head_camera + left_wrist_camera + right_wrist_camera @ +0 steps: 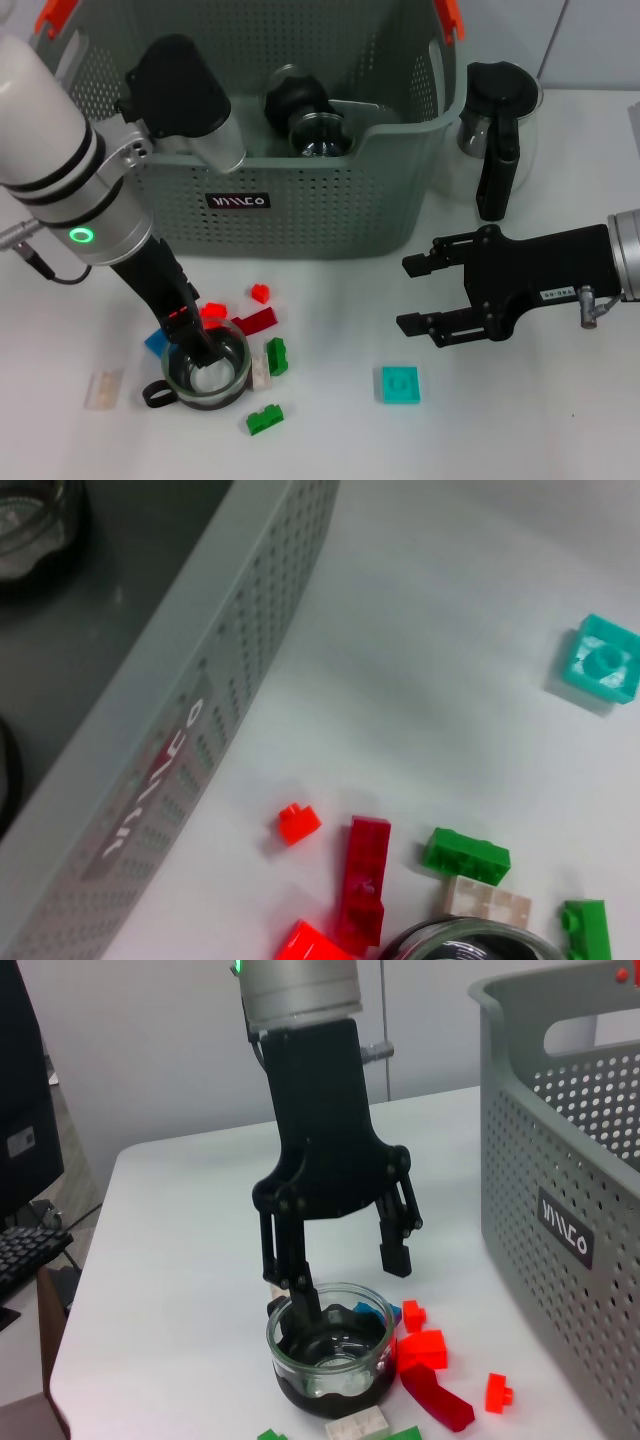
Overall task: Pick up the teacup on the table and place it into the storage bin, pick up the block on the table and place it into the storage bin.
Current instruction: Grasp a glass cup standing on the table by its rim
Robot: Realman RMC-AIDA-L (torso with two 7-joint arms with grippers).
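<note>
A white desk (330, 440) is carrying everything. The left end effector (345, 1280) is reaching down with fingers spread, one dipping inside the glass teacup (205, 375), the other outside its rim. Scattered blocks (268, 352) are lying around the cup, just before the storage bin (300, 200). The right end effector (420, 295) is hovering released, beside a teal block (400, 384).

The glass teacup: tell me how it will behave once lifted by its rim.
The teacup looks like clear glass, so probably rigid, smooth and slippery. The left gripper straddles one side of the rim, open, so the cup may tilt. Blocks crowd beside it and may get nudged.
</note>
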